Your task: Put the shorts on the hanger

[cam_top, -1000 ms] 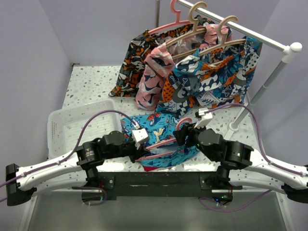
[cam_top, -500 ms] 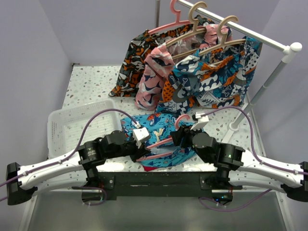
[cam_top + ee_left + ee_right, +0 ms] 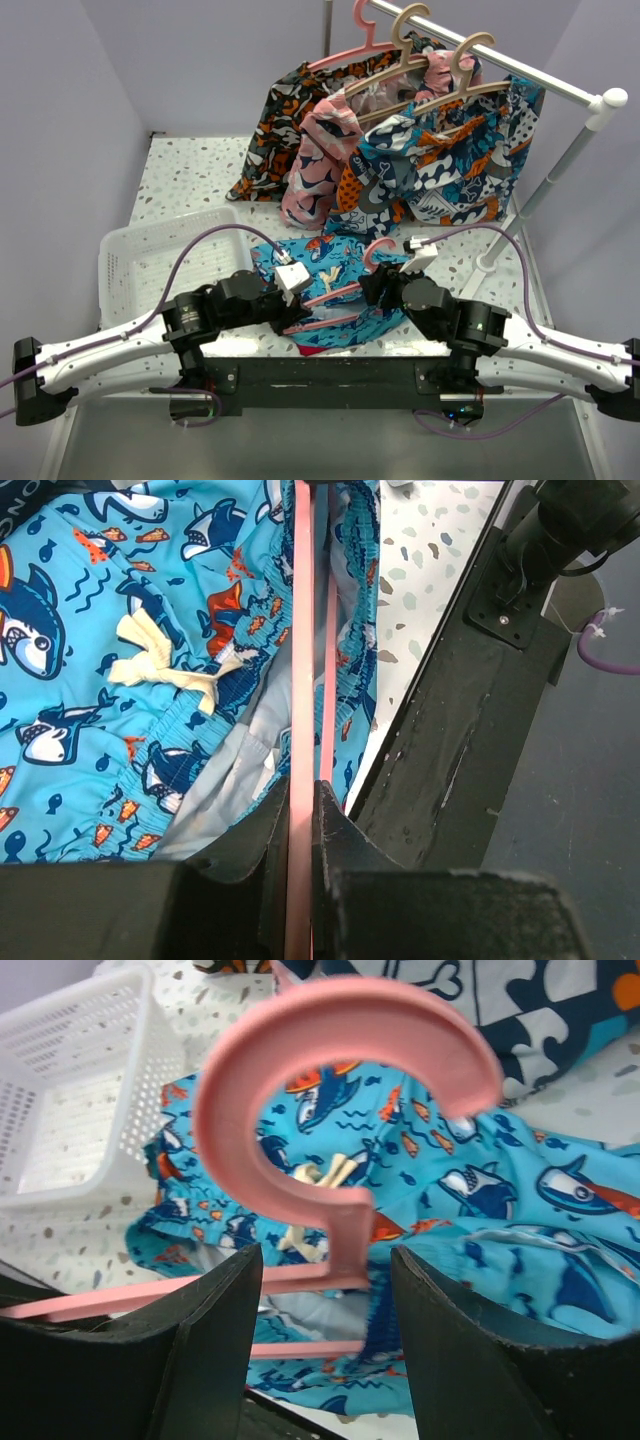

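Note:
The turquoise shorts (image 3: 335,262) lie on the table between the arms, waistband and cream drawstring (image 3: 165,665) showing. The pink hanger (image 3: 335,292) lies across them, its hook (image 3: 378,249) raised to the right. My left gripper (image 3: 297,308) is shut on the hanger's thin arm (image 3: 301,660), which runs straight out between the fingers (image 3: 270,830). My right gripper (image 3: 372,283) is open. Its fingers (image 3: 200,1340) stand on either side of the hook's stem (image 3: 345,1235) without touching it. The shorts (image 3: 520,1210) lie beneath.
A white mesh basket (image 3: 150,260) stands at the left, also in the right wrist view (image 3: 70,1080). A rail (image 3: 520,70) at the back holds several patterned garments (image 3: 420,160) on hangers; its pole (image 3: 505,240) stands right of the shorts. A red cloth (image 3: 315,349) peeks out at the front edge.
My right arm has shifted and its gripper sits a little lower, and the pink hook still shows above it. The left gripper has stayed shut on the hanger arm.

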Robot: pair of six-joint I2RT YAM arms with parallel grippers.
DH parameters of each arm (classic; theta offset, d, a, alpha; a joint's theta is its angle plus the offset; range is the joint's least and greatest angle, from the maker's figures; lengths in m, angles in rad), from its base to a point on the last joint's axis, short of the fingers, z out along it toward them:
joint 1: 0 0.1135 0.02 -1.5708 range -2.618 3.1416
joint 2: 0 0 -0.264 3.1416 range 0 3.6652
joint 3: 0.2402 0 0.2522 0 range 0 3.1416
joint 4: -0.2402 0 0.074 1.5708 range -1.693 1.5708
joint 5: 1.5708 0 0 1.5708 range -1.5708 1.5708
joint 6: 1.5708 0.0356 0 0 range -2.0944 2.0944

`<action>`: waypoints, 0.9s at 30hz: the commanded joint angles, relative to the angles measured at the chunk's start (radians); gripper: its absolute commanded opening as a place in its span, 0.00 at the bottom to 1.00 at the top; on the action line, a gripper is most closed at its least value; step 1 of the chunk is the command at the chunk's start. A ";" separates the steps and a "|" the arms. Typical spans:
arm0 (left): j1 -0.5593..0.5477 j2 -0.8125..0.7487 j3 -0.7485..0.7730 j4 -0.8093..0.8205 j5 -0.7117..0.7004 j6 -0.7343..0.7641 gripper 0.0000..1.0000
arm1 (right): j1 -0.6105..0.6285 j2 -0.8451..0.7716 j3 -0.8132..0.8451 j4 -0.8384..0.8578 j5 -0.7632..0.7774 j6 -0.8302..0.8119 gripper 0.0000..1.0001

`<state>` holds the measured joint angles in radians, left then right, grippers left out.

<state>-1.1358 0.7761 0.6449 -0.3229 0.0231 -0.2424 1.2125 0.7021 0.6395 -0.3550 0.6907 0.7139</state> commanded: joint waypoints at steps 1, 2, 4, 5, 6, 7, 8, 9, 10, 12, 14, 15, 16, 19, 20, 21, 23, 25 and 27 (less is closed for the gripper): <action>-0.007 -0.031 0.042 -0.007 -0.060 -0.018 0.00 | -0.007 -0.035 0.026 -0.084 0.035 0.001 0.59; -0.007 -0.029 0.044 -0.008 -0.061 -0.018 0.00 | -0.007 -0.036 0.028 -0.087 0.030 -0.002 0.59; -0.007 -0.026 0.044 -0.010 -0.051 -0.012 0.00 | -0.007 -0.036 0.035 -0.094 0.033 -0.001 0.60; -0.007 -0.023 0.045 -0.010 -0.045 -0.012 0.00 | -0.008 -0.032 0.034 -0.090 0.044 -0.010 0.60; -0.007 -0.023 0.045 -0.010 -0.034 -0.011 0.00 | -0.007 -0.029 0.032 -0.069 0.047 -0.014 0.61; -0.007 -0.017 0.047 -0.010 -0.032 -0.008 0.00 | -0.005 -0.024 0.029 -0.052 0.047 -0.024 0.61; -0.008 -0.015 0.047 -0.010 -0.029 -0.006 0.00 | -0.007 -0.012 0.026 -0.003 0.049 -0.046 0.61; -0.007 -0.012 0.048 -0.010 -0.028 -0.005 0.00 | -0.007 -0.001 0.017 0.025 0.049 -0.060 0.62; -0.008 -0.006 0.052 -0.010 -0.028 0.000 0.00 | -0.005 0.008 0.014 0.052 0.049 -0.071 0.62; -0.007 0.000 0.058 -0.008 0.003 0.003 0.00 | -0.005 0.051 0.006 0.121 0.081 -0.096 0.61; -0.008 0.012 0.062 -0.008 0.012 0.008 0.00 | -0.007 0.071 -0.006 0.169 0.107 -0.122 0.61; -0.007 0.018 0.067 -0.010 0.017 0.008 0.00 | -0.007 0.085 -0.027 0.233 0.124 -0.134 0.60; -0.007 0.028 0.068 -0.015 0.017 0.008 0.00 | -0.007 0.092 -0.038 0.266 0.124 -0.145 0.59; -0.007 0.028 0.065 -0.013 0.018 0.002 0.00 | -0.007 0.123 -0.047 0.317 0.128 -0.154 0.55; -0.007 0.028 0.065 -0.015 0.012 -0.001 0.00 | -0.007 0.126 -0.049 0.320 0.132 -0.146 0.52; -0.008 0.022 0.064 -0.015 0.006 -0.005 0.00 | -0.007 0.126 -0.060 0.326 0.135 -0.145 0.45; -0.007 0.017 0.061 -0.015 -0.008 -0.020 0.00 | -0.008 0.106 -0.090 0.343 0.135 -0.136 0.32; -0.007 0.017 0.059 -0.018 -0.009 -0.041 0.00 | -0.007 0.079 -0.107 0.352 0.138 -0.134 0.22; -0.007 0.023 0.067 -0.024 -0.020 -0.063 0.04 | -0.007 0.065 -0.124 0.352 0.139 -0.137 0.07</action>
<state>-1.1400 0.7979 0.6769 -0.3622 0.0170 -0.2558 1.2034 0.8082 0.5388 -0.0875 0.7925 0.5854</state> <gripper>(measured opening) 0.124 0.190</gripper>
